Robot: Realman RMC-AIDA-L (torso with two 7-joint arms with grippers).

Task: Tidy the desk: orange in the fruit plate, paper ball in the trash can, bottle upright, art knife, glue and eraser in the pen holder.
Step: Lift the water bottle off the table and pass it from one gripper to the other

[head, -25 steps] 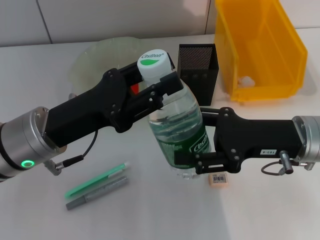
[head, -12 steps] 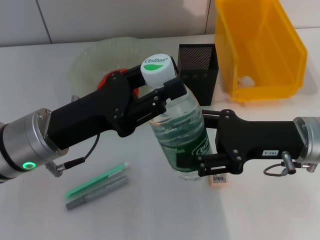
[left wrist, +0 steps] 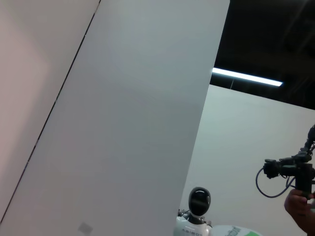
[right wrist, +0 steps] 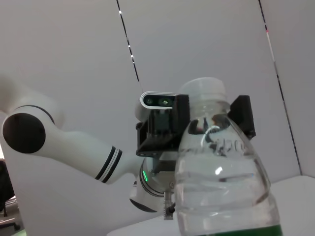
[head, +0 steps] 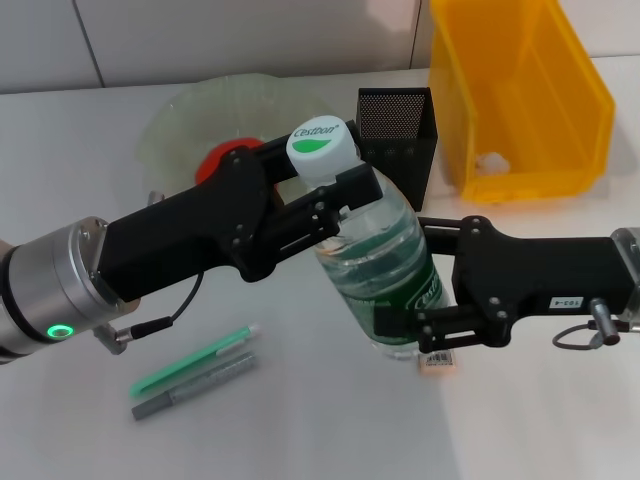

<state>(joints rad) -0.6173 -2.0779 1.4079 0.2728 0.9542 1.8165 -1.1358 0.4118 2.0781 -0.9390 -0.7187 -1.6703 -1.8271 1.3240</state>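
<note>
The left gripper (head: 335, 180) is clamping the neck of the bottle (head: 380, 265) just under its cap (head: 321, 143). The right gripper (head: 405, 325) is around the base, above the desk (head: 300, 420) beside the eraser (head: 440, 358). The bottle is tilting. Full of water, it is likely heavy and slick; neck and base look the firmest holds.

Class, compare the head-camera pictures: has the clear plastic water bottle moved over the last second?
Yes. The clear plastic water bottle, held by the left gripper and right gripper, has shifted toward the robot's right, its white cap nearer the square black mesh pen holder.
</note>
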